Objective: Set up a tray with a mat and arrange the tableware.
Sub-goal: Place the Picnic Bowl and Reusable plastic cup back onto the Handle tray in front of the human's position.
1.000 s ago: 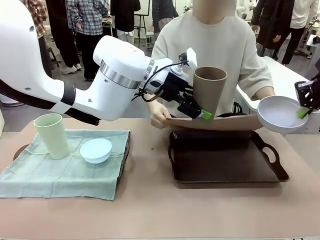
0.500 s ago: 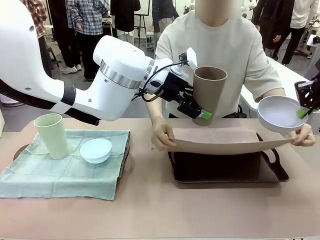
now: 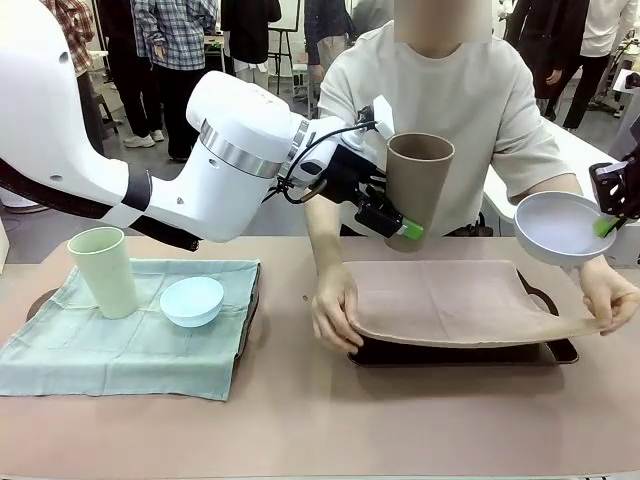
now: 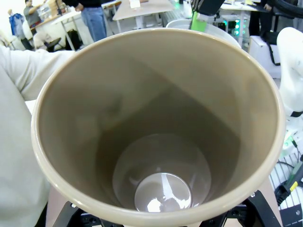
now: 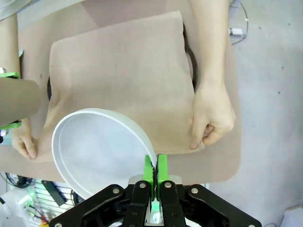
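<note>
Left gripper (image 3: 390,215) clamping the brown tumbler (image 3: 419,185) by its lower wall, keeping it upright in the air above the far left corner of the dark tray (image 3: 562,350), green pads pressing on the tumbler's side. Looking straight down into that tumbler's (image 4: 156,123) open mouth from the left wrist, its glossy bottom catching light.

Right gripper (image 3: 612,215) pinching the rim of the whitish bowl (image 3: 560,228) between nearly closed jaws, holding it tilted in the air at the tray's right end, just above the person's hand (image 3: 610,295). From the right wrist, green fingertips (image 5: 155,171) gripping the near edge of the whitish bowl (image 5: 99,146), the bowl hanging over the near edge of the mat (image 5: 123,80) below.

Person at the far side spreading a tan mat (image 3: 450,300) over the tray, one hand (image 3: 337,310) holding down the front left corner, the other gripping the front right corner, the mat's front edge still lifted a little off the tray.

Standing on the pale green cloth (image 3: 120,340) at the table's left: the pale green tumbler (image 3: 104,270), upright, and the light blue bowl (image 3: 192,300) just beside it, apart from each other. Cloth lying over a second dark tray (image 3: 250,300), its edge showing along the right side.
</note>
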Controlling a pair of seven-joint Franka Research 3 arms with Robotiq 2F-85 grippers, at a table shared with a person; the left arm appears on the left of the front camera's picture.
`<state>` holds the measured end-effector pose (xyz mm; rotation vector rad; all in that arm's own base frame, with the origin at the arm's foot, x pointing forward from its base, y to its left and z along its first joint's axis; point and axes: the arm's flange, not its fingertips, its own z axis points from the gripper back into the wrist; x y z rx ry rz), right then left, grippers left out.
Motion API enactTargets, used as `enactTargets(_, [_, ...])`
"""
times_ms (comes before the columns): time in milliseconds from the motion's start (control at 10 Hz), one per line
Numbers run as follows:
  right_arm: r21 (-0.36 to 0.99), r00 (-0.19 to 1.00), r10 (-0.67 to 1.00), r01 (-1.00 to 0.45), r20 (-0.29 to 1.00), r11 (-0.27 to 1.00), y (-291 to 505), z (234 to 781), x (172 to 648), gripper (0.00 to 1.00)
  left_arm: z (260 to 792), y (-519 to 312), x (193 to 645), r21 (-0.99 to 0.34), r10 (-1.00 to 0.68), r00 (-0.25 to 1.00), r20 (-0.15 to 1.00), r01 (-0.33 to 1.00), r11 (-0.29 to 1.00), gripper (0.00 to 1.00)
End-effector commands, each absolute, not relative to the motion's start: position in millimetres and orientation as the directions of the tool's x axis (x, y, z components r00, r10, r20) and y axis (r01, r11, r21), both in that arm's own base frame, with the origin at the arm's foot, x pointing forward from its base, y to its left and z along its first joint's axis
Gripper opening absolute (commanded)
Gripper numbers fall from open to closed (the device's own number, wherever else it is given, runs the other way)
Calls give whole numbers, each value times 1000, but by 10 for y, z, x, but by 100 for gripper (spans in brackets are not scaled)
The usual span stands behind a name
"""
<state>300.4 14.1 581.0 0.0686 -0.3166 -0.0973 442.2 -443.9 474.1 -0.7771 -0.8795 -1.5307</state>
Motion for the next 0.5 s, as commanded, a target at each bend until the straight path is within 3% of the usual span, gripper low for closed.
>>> enactTargets(0, [85,943,-111,89,314,992,125,5800,3019,0,4758,-4435,4408,121,-485,-147,862,989,-84,0])
enactTargets(400, [85,943,-111,89,314,992,125,5800,3019,0,4758,-4435,4408,121,-485,-147,862,989,-84,0])
